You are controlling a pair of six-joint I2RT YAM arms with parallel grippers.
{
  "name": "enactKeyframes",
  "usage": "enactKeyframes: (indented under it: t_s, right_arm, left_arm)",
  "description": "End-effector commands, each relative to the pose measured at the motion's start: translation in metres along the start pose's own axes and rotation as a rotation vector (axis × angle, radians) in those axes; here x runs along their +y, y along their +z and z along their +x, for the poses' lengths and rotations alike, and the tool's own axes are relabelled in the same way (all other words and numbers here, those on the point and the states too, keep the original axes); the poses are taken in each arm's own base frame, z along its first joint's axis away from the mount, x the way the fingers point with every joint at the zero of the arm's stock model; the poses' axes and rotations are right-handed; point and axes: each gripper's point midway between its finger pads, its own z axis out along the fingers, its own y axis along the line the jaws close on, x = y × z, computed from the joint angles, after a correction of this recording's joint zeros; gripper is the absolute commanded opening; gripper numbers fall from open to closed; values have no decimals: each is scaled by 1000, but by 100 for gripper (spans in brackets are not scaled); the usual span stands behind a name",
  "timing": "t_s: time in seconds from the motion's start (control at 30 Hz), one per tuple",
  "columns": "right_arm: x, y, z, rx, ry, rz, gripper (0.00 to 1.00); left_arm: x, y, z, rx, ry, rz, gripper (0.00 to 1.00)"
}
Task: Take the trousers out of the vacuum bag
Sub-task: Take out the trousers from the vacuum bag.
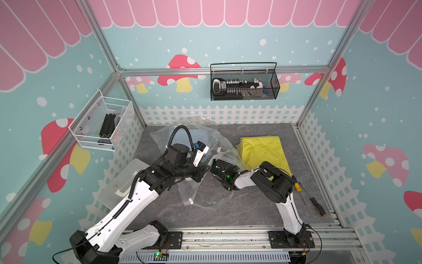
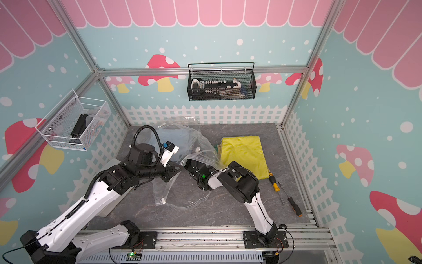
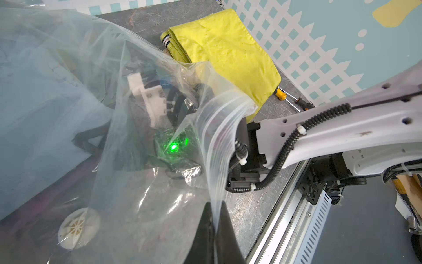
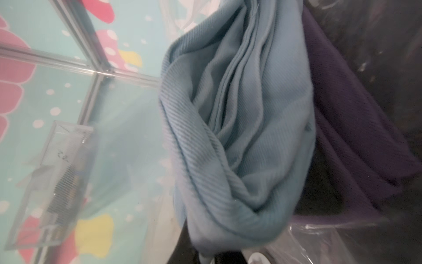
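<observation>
The vacuum bag [image 1: 201,137] [image 2: 182,137] lies crumpled and open at the middle rear of the table. My left gripper [image 3: 214,228] is shut on its ridged zip edge [image 3: 219,128] and holds the mouth up. My right arm [image 1: 242,178] reaches into that mouth. Inside, the right gripper [image 4: 205,256] is shut on bunched light blue trousers [image 4: 228,137], with purple trousers [image 4: 354,114] beside them. Folded yellow trousers [image 1: 262,150] [image 2: 244,150] [image 3: 223,50] lie outside the bag at the right rear, on top of other folded pieces. In both top views the right gripper's jaws are hidden by plastic.
A translucent box with a white handle [image 1: 123,182] sits under my left arm. Two screwdrivers [image 1: 317,205] [image 1: 296,186] lie near the right wall. A black wire basket [image 1: 244,84] and a white mesh basket [image 1: 102,123] hang on the walls. The bag's slider clip [image 1: 190,202] rests near the front.
</observation>
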Motion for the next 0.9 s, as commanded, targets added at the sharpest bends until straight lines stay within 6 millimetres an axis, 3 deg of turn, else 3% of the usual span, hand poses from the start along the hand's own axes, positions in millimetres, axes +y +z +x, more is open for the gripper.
enactKeyframes:
  t_s: [0.0,0.17,0.27,0.43,0.63,0.77,0.87]
  right_arm:
    - [29,-15,9,20,1,-72,1]
    - [11,-19,7,14,-24,13,5]
    - [11,-17,8,19,-24,11,8]
    - [3,-17,6,6,-21,31,26]
    - [-10,-21,0,-7,-8,87,64]
    - [-21,-25,-5,-24,-7,144,74]
    - [-28,-24,-8,-30,-1,171,76]
  left_arm:
    - [4,-2,1,-9,5,-16,0]
    - [4,-1,1,-8,5,-15,0]
    - [4,-2,2,-8,5,-15,0]
    - [4,-1,2,-6,4,-13,0]
    - [3,0,3,0,3,-8,0]
    - [3,1,3,-1,3,-6,0]
    - [3,0,2,-2,3,-5,0]
